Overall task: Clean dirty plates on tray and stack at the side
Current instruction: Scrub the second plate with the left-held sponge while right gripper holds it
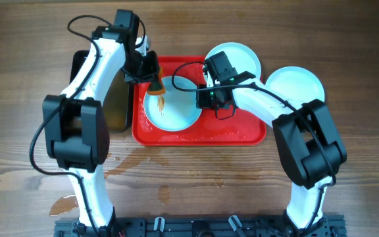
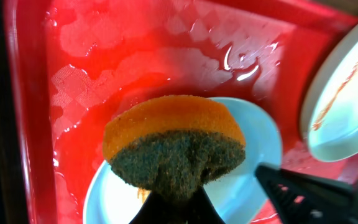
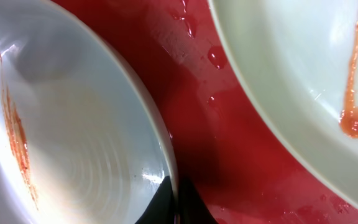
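The hand point(image 3: 175, 202) pinches a smeared plate point(image 3: 73, 143) by its rim on the tray point(image 3: 229, 143).

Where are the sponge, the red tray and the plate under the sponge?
sponge point(image 2: 173, 158): left wrist view, green scouring side.
red tray point(image 1: 202, 135): overhead view, wet front floor.
plate point(image 1: 179, 113): overhead view, bare white part.

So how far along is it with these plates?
One plate already sits clean-looking beside the tray. Now the left claw holds a sponge over a smeared plate whose rim the right claw pinches. A streaked plate awaits wiping.
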`<action>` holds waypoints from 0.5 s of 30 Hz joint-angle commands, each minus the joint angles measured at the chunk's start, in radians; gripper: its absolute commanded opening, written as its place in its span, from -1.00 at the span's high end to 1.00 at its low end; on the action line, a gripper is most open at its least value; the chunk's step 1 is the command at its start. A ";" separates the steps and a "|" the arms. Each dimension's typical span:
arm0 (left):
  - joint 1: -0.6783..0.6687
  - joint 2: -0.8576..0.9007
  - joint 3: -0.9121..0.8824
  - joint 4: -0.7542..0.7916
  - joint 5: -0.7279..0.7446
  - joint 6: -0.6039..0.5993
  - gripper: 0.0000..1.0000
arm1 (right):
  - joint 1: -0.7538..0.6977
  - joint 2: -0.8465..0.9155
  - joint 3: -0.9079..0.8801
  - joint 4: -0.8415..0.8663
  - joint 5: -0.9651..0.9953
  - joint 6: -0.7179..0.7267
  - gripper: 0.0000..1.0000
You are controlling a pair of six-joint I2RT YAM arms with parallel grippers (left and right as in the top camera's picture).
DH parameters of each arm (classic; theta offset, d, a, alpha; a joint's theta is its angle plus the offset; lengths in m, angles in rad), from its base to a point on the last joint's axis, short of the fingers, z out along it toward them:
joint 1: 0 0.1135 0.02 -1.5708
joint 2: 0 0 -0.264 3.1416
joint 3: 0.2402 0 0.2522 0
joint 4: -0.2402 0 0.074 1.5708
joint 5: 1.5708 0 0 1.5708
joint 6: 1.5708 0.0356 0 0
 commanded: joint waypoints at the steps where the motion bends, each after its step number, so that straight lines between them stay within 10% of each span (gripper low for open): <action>1: 0.002 0.051 0.004 0.005 -0.002 0.180 0.92 | -0.016 0.038 0.006 -0.004 -0.024 0.011 0.91; 15: -0.214 0.146 -0.188 -0.033 0.150 0.155 0.92 | -0.016 0.038 0.006 -0.001 -0.024 0.011 0.91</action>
